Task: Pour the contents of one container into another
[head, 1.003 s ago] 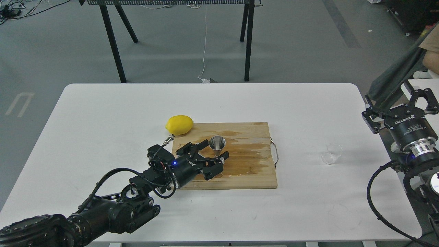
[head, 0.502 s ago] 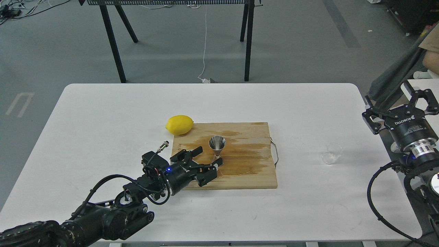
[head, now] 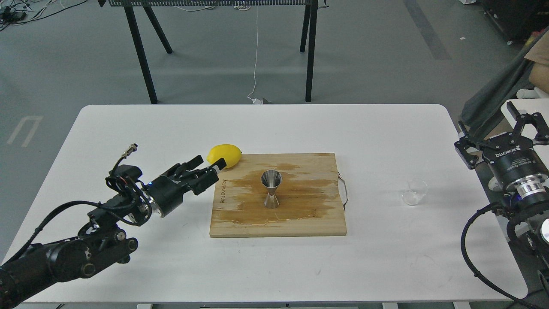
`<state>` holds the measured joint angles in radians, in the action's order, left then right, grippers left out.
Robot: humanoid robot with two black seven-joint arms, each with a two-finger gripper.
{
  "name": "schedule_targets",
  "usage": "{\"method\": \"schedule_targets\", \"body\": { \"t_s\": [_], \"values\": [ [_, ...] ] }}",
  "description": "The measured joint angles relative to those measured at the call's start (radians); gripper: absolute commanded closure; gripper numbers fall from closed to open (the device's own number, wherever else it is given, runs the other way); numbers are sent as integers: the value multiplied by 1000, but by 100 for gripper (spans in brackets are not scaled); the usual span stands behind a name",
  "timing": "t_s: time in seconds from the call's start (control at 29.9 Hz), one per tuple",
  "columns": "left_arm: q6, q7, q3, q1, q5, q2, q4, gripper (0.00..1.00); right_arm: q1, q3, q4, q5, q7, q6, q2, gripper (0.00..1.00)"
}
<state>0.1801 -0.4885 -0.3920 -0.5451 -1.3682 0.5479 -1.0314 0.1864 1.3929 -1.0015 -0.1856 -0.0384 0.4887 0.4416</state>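
Pulling back toward the left of the frame, the left gripper [head: 206, 165] is leaving the steel jigger [head: 271, 188] upright at centre, fingers released and empty, while the right gripper [head: 502, 135], also spread empty, is waiting near the glass cup [head: 415, 192].

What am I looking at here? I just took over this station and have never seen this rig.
The one picture comes from the robot's head, looking down at a white table. The two black arms are its own. The left gripper is open and empty, near the lemon. The right gripper is open and empty too, off the table's right edge. A steel jigger stands upright on the stained wooden cutting board. A small clear glass cup sits on the table to the right of the board. Nothing is held.
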Motion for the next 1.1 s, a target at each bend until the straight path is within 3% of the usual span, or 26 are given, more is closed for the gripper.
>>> {"method": "schedule_targets", "body": {
  "t_s": [0.2,0.27,0.5,0.7,0.87,0.97,1.1],
  "values": [
    [-563,0,-249,-12,276,82,-1,4,1,0,0,0,-1,0,-2,1],
    [-639,0,-303,-14,372,102,50,4,1,0,0,0,-1,0,-2,1],
    [-669,0,-339,-55,796,123,268,3,1,-3,-4,-4,-5,0,-14,1],
    [-669,0,-331,-51,1140,145,295,3,2,-12,-51,-143,-10,0,-30,2],
    [-669,0,-333,-45,1257,150,308,3,-18,-14,-186,-264,-10,-19,-30,2],
    [-669,0,-334,-44,1281,145,313,3,-40,-2,-284,-288,-10,-176,-30,2],
    [-669,0,-334,-41,1287,137,314,3,-50,32,-390,-311,-9,-510,-31,2]
  ]
}}
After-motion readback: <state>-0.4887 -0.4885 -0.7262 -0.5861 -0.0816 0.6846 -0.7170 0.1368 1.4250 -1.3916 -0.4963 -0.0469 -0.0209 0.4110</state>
